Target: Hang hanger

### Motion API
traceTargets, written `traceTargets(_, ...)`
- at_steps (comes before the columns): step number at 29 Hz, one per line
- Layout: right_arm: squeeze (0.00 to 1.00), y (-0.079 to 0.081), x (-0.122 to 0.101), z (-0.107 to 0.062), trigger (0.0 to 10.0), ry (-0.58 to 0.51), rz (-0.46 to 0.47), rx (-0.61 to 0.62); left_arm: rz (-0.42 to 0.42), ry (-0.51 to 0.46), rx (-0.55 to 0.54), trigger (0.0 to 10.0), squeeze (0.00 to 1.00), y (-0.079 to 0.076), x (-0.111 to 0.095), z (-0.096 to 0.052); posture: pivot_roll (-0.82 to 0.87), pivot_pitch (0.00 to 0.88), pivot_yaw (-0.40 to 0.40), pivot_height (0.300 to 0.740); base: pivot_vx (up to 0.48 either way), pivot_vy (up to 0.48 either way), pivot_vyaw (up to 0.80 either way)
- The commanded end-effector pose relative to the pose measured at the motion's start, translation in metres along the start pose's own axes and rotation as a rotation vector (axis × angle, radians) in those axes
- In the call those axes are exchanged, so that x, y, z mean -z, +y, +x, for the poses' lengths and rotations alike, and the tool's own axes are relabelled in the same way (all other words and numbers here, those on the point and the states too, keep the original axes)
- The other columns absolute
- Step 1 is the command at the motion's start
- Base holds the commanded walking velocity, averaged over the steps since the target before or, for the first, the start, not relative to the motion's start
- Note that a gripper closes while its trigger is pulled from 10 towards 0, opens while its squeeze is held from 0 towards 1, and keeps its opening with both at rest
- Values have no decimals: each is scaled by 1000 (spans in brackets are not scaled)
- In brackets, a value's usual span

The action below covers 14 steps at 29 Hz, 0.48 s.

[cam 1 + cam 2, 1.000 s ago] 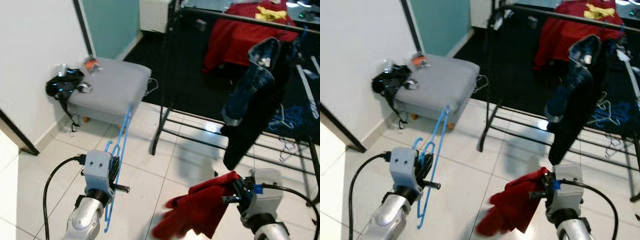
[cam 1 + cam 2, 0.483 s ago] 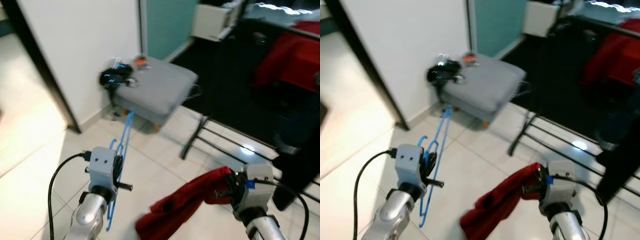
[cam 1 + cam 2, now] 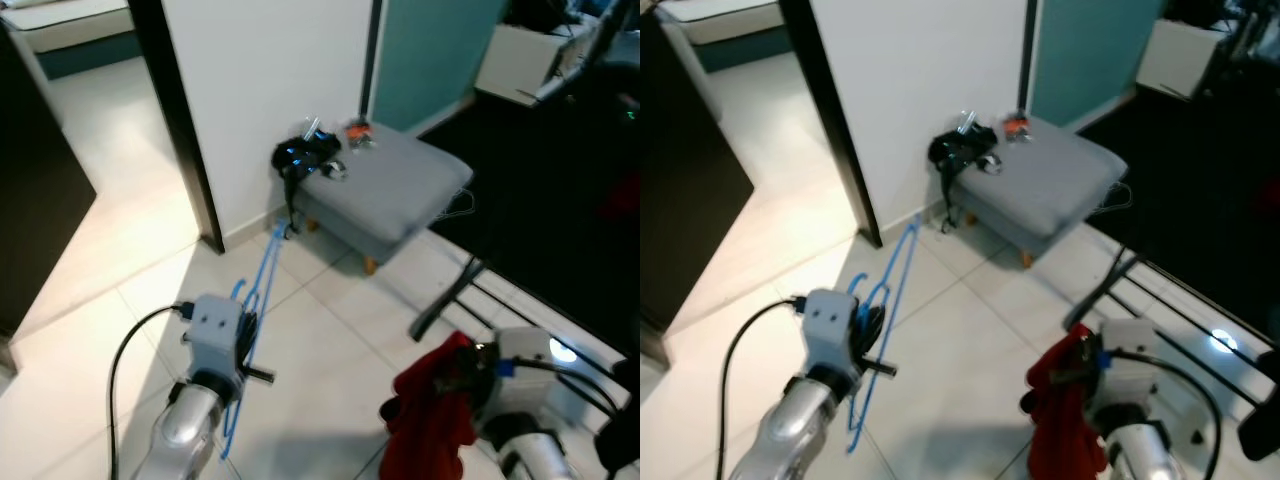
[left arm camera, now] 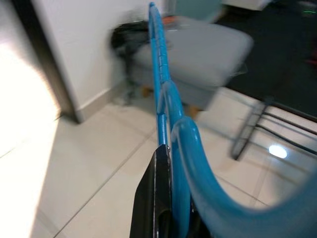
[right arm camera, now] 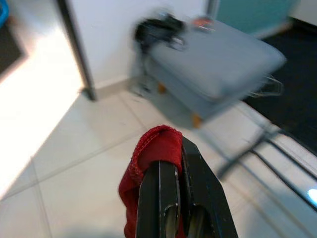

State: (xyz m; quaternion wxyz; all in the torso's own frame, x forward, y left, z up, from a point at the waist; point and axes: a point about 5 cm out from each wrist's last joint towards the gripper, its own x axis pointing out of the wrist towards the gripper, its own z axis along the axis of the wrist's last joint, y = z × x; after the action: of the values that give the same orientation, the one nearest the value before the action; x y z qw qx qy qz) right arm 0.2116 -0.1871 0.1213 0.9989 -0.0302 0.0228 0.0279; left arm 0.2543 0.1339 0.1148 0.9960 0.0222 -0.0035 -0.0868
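A blue plastic hanger (image 3: 262,290) sticks forward and up from my left gripper (image 3: 244,338), which is shut on it low at the left; its blue bar (image 4: 161,94) runs along the black finger (image 4: 157,198) in the left wrist view. At the lower right, my right gripper (image 3: 468,372) is shut on a red garment (image 3: 430,420) that hangs down from it. Red cloth (image 5: 148,158) wraps over the black fingers (image 5: 173,198) in the right wrist view.
A grey footstool (image 3: 385,190) stands ahead by a white wall (image 3: 270,70), with a black tangle of straps (image 3: 303,155) and small items on it. A dark door frame (image 3: 180,130) stands left. Black rack legs (image 3: 450,295) cross the white tile floor at right.
The view has swung left: the clothes rack and hanging garments have slid out at the right, and the doorway has come in. Both grippers keep their hold; the red garment now hangs straighter.
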Motion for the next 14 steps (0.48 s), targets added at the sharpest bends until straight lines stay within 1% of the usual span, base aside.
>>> traceTargets(1,0,-2,-1,-2,10000,-13,-5,6,-1,26,9,10000,0,-2,5,-2,-9,169,-37,740,0,0,794)
traceTargets(9,0,0,-2,-2,10000,-19,1,2,10,30,9,10000,0,0,4,-2,3,184,-29,740,0,0,794)
traceTargets(14,0,1,-4,-1,10000,-29,6,-7,35,34,17,10000,0,0,4,-1,14,191,-25,740,0,0,793)
